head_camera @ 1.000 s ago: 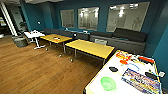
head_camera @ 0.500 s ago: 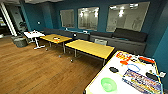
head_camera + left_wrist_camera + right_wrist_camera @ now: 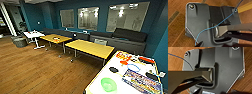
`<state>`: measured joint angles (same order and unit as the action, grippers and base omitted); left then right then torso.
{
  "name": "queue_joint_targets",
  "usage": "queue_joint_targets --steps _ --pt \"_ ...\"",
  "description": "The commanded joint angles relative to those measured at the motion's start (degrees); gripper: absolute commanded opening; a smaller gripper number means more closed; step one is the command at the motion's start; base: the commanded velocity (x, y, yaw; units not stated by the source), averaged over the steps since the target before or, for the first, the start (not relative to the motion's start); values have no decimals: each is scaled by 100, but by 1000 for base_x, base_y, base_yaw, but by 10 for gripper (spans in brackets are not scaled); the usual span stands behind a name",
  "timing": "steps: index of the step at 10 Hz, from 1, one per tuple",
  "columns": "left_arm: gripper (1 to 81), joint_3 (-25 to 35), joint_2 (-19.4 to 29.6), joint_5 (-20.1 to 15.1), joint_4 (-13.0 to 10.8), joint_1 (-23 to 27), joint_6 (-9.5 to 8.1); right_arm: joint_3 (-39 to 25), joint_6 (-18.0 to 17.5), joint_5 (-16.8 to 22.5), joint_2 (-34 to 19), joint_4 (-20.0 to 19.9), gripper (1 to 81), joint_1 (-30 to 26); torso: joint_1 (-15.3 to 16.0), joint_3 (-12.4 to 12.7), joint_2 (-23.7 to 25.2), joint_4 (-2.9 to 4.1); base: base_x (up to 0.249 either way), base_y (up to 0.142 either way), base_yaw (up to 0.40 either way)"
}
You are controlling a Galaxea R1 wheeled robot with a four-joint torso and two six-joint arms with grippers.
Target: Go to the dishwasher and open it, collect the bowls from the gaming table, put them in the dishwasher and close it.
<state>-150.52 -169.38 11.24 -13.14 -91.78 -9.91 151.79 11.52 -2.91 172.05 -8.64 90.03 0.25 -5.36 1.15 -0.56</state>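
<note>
In the head view the robot stands on the wooden floor (image 3: 37, 72) facing a lounge, and the white-topped gaming bench (image 3: 100, 83) comes in at the lower right corner. One bright green bowl (image 3: 108, 84) sits on it near the close end, just beside a colourful game board (image 3: 142, 81); the second, smaller bowl I cannot make out among the clutter. Also on that white top: two flat black discs (image 3: 113, 69), a blue ring (image 3: 133, 67) and an orange toy (image 3: 124, 58). Beyond stand two yellow wooden benches (image 3: 87, 48), one small white bench (image 3: 33, 35) and a long dark sofa (image 3: 120, 37) against the teal wall. No dishwasher is in sight, so I judge the step in hand to be the approach to collect the bowls; the next move calls for drawing up to the white top until the green bowl comes within reach of an arm. In the left wrist view a thin blue cable (image 3: 209, 28) crosses the robot's dark plate above the plank floor; whether the left pincer is clenched or released I cannot tell. In the right wrist view the same plate and floor appear, and the right pincer's state cannot be told either.
</note>
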Motion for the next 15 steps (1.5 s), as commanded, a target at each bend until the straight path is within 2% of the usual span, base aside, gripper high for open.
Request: queue_joint_targets --steps 1,15 --pt "811 22 35 -271 -57 147 16 -18 26 379 -10 38 811 -182 0 0 0 0 0 0 -391" --pt "811 22 35 -263 13 147 7 -1 26 370 -1 38 811 -174 -4 0 2 0 0 0 -397"
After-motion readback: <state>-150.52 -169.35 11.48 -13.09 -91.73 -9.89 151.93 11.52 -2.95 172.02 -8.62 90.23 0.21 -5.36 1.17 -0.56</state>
